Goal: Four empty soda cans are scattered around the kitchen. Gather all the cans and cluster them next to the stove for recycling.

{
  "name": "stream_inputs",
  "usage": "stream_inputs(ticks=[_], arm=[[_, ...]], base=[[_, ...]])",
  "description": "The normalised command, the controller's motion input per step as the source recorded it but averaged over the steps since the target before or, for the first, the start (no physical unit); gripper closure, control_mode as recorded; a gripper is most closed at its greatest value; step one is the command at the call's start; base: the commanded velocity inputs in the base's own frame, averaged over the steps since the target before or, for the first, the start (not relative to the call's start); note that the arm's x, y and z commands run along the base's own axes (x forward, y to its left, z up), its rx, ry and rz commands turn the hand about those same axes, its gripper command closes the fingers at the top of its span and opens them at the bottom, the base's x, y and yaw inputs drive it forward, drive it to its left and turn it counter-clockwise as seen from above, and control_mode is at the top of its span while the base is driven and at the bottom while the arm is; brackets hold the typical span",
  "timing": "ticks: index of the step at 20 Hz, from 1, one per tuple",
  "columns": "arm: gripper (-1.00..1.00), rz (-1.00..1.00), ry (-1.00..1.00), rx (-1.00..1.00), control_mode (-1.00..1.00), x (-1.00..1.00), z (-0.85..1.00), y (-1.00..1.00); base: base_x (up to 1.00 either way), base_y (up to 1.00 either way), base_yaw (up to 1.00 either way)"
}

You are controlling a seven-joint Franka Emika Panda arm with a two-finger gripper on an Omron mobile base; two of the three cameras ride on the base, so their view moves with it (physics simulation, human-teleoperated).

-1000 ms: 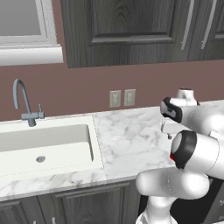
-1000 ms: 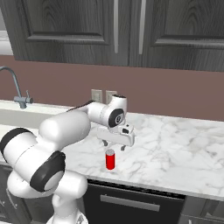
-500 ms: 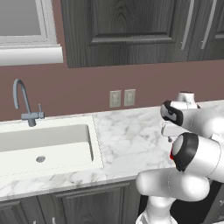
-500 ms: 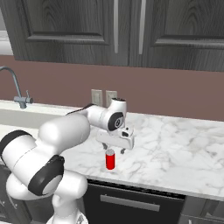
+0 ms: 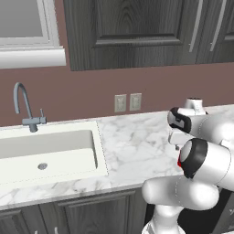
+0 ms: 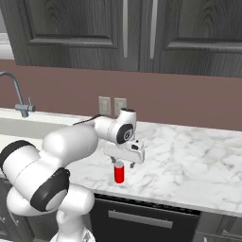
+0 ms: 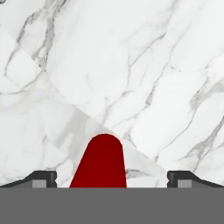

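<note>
can [image 6: 119,173] upright on marble counter [image 6: 189,160], centre of right base frame; gripper [image 6: 122,162] directly over it, fingers spread wide either side, not touching.

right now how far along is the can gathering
Nothing looks gathered yet. In hand: the open gripper hangs just above one red can standing on the marble counter, its fingertips either side, not closed. Left: grip it and carry it to the stove.
</note>
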Motion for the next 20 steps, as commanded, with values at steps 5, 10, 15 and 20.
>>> stream_inputs(ticks=[5, 10, 15, 20], arm=[[-1.0, 0.0, 0.0, 0.0, -1.0, -0.02, 0.0, 0.0], [-1.0, -0.01, -0.01, 0.0, -1.0, -0.06, 0.0, 0.01], [-1.0, -0.02, -0.05, 0.0, -1.0, -0.15, 0.0, 0.11], [-1.0, -0.02, -0.06, 0.0, -1.0, -0.1, 0.0, 0.19]], base=[[0.0, 0.0, 0.0], [0.0, 0.0, 0.0], [0.0, 0.0, 0.0], [0.0, 0.0, 0.0]])
